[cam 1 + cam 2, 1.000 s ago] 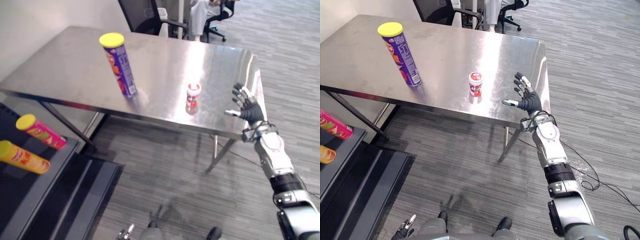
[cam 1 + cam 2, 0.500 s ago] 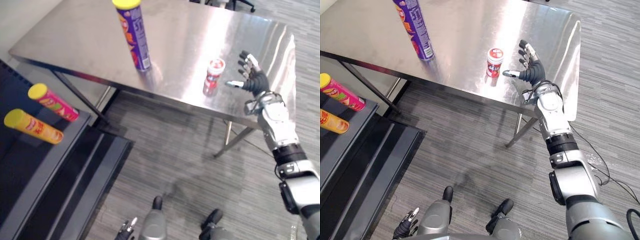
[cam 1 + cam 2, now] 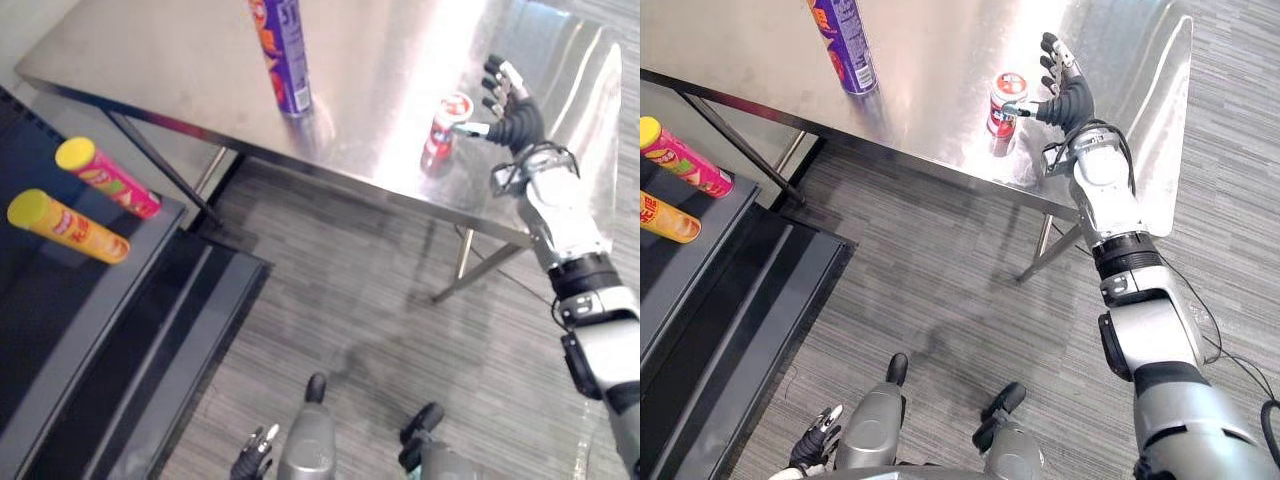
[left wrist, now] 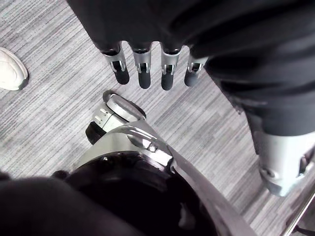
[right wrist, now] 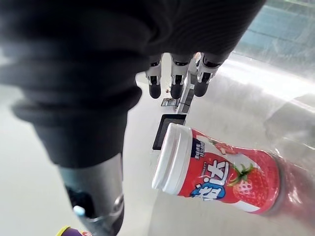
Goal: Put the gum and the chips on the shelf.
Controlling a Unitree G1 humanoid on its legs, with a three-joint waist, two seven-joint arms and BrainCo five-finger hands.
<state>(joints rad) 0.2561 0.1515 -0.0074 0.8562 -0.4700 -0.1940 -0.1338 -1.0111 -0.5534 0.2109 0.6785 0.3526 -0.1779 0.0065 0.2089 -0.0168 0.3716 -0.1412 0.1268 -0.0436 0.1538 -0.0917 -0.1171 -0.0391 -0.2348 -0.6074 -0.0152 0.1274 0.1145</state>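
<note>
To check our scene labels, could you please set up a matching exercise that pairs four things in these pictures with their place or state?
Things:
1. gum bottle
2. purple chips can
3. pink can
4. right hand

Place or state:
A. lying on the dark shelf
B. open, fingers straight, above the table
C. upright on the steel table, right beside the hand's thumb
D. upright on the table, well apart from the hand

Pairs: 1-C, 2-D, 3-A, 4-B
</note>
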